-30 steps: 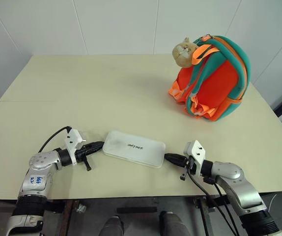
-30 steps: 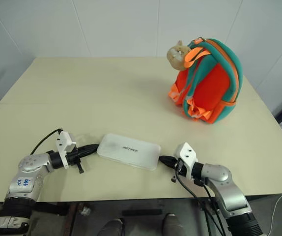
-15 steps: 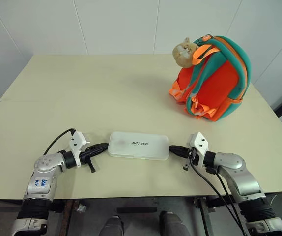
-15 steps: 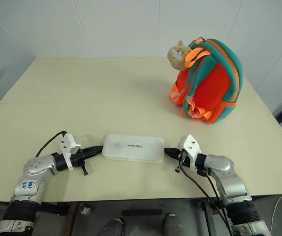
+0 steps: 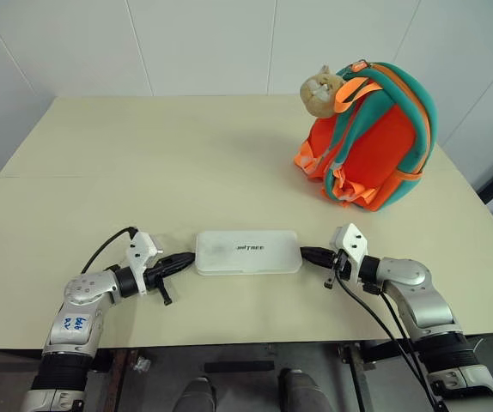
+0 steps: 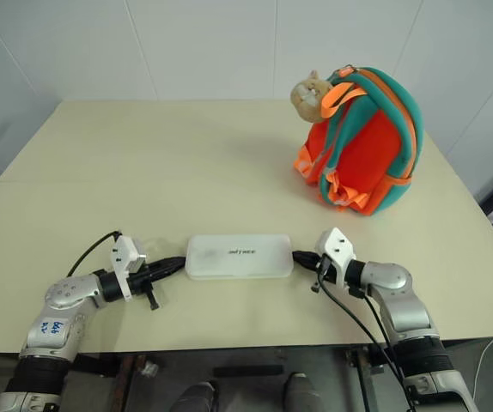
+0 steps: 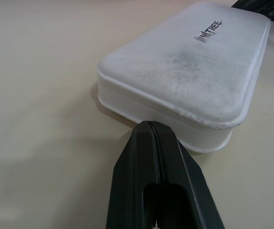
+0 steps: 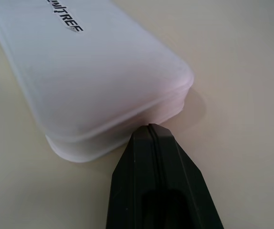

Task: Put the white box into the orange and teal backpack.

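The white box point(image 5: 248, 252) lies flat on the table near its front edge, dark lettering on its lid. My left gripper point(image 5: 191, 256) is shut, its tip pressed against the box's left end point(image 7: 149, 123). My right gripper point(image 5: 304, 252) is shut too, its tip against the box's right end point(image 8: 150, 126). The box sits squeezed between the two tips. The orange and teal backpack point(image 5: 372, 137) stands upright at the table's far right, straps facing me, with a tan plush animal point(image 5: 319, 91) at its top.
The cream table point(image 5: 169, 172) stretches wide between the box and the backpack. Its right edge runs close beside the backpack, and white walls stand behind it. A black cable point(image 5: 100, 249) loops from my left wrist.
The box has turned from slanted to square with the table's front edge and slid a little right and away. My right gripper pushed forward with it; the left followed slightly right.
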{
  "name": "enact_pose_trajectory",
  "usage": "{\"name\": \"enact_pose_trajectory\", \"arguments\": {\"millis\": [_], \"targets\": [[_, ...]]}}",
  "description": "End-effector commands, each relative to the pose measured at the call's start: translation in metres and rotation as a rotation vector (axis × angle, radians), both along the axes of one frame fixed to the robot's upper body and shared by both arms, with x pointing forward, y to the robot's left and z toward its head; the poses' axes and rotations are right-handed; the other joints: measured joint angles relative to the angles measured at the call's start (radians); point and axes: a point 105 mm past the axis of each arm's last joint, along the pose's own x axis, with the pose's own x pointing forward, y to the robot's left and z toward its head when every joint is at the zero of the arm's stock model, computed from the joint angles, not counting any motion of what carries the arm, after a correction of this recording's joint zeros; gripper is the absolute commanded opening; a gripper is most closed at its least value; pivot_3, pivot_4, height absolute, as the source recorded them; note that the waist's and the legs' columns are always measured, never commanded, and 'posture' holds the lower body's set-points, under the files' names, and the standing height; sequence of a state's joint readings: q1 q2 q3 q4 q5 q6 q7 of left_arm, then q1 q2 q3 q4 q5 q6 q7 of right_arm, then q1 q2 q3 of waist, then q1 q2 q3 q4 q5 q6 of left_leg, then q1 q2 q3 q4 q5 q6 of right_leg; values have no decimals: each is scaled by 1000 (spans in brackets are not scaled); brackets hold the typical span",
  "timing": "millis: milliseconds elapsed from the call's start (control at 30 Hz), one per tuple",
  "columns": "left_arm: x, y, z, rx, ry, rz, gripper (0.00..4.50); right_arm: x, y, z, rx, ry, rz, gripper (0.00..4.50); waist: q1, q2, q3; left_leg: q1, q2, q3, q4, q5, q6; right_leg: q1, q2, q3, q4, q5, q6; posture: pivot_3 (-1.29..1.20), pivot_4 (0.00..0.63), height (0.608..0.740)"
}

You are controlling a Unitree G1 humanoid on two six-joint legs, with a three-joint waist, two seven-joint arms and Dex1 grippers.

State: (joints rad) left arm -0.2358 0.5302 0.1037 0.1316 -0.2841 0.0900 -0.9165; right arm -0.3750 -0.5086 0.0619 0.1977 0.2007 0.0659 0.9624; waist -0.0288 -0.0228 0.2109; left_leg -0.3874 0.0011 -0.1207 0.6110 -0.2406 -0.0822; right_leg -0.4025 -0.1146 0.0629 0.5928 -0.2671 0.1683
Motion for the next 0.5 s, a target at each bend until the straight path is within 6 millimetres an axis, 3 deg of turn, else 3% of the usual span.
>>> {"name": "enact_pose_trajectory", "arguments": {"millis": [33, 100, 167, 333, 500], "targets": [[6, 8, 14, 20, -60, 37, 7, 0, -12, 6, -28, -27, -13, 0, 1, 0, 0, 0, 0, 0, 0, 0, 0, 0, 0, 0, 0, 0, 0, 0, 150, 740], [8, 11, 15, 12, -52, 49, 7, 2, -21, 6, -49, -31, -35, 0, 1, 0, 0, 0, 0, 0, 0, 0, 0, 0, 0, 0, 0, 0, 0, 0, 150, 740], [8, 14, 15, 21, -52, 60, 404, 3, -31, 6, -67, -27, -57, 526, 1, 0, 0, 0, 0, 0, 0, 0, 0, 0, 0, 0, 0, 0, 0, 0, 150, 740], [2, 22, 11, -3, 34, 76, 1804, 4, -52, 12, -145, -55, -49, 2129, 0, 0, 0, 0, 0, 0, 0, 0, 0, 0, 0, 0, 0, 0, 0, 0, 150, 740], [-1, 50, 6, -126, 276, 174, 3271, 2, -62, 24, -90, 118, -58, 3810, -3, 0, 0, 0, 0, 0, 0, 0, 0, 0, 0, 0, 0, 0, 0, 0, 150, 740]]}}
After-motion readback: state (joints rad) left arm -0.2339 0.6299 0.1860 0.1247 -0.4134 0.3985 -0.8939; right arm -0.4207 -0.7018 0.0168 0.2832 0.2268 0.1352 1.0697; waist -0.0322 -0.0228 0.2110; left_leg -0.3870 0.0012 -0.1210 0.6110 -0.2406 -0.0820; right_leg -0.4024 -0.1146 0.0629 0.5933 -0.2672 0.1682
